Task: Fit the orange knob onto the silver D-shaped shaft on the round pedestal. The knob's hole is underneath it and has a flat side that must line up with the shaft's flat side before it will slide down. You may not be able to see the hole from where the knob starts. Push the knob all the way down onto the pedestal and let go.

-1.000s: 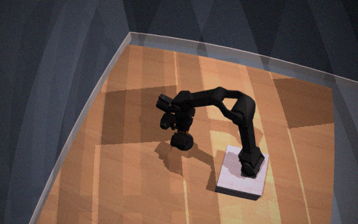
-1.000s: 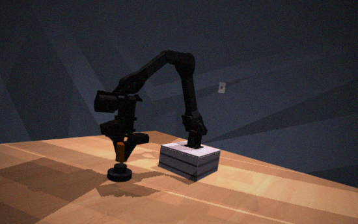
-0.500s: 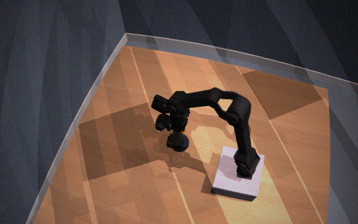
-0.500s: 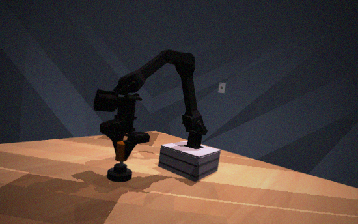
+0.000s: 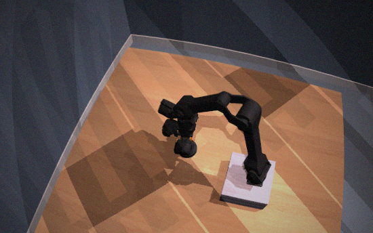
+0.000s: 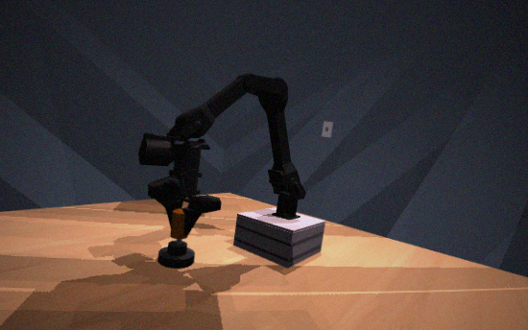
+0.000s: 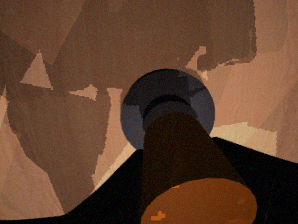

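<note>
claw [image 5: 185, 135] [image 6: 179, 232] [image 7: 177, 149] is pinching the orange knob [image 5: 190, 139] [image 6: 178, 223] [image 7: 200, 200], one finger on each side of it. knob stands upright between the fingertips, orange body poking down between the fingers in the exterior view. from the top only a sliver of orange shows, the rest is hidden by the hardware

round pedestal [image 6: 176, 259] [image 7: 131, 120] is directly below the claw, dark, wide base with a narrower collar on top. a short bit of grey shaft [image 6: 179, 240] shows between knob bottom and collar, so knob isn't down on the pedestal. can't tell whether the shaft tip is inside the hole or just under it. hole and flat sides are hidden, so can't call the alignment either

wrist view: knob top is nearest the camera, its lower end overlaps the collar, base disc spreads out around that end

black arm [image 5: 252, 142] [image 6: 278, 129] arches over from its pale-topped block [image 5: 232, 184] [image 6: 264, 245], which sits well apart from the claw. pedestal and block are both on the wooden table [image 5: 135, 85] [image 6: 384, 278] [image 7: 50, 150]
</note>
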`<state>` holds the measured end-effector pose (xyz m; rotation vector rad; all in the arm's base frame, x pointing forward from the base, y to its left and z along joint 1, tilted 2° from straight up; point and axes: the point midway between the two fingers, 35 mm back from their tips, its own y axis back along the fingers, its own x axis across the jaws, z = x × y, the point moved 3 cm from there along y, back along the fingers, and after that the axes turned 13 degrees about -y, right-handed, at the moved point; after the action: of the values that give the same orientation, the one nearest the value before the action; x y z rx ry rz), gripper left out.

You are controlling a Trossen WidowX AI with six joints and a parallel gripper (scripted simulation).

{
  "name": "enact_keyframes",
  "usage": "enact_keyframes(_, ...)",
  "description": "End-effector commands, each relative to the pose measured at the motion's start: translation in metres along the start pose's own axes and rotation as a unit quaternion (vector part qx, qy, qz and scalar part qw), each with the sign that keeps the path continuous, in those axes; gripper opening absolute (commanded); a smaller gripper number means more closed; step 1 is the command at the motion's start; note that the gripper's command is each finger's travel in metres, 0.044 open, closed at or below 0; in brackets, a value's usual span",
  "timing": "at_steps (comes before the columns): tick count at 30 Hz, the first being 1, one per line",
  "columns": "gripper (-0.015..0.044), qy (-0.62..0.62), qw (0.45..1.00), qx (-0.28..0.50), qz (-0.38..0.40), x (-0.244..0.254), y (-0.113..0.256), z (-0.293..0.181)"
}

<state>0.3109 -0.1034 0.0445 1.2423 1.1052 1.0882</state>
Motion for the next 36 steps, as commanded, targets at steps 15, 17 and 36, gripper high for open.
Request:
enact_keyframes(15, 0.0, 0.029, 1.0, -0.001, -0.002, -0.001, 0.0022, 0.003)
enact_keyframes(17, 0.0, 0.029, 1.0, -0.001, -0.002, -0.0009, 0.0018, 0.0026)
enact_keyframes(36, 0.0, 0.04, 0.999, -0.001, -0.002, -0.0007, -0.0015, 0.0005)
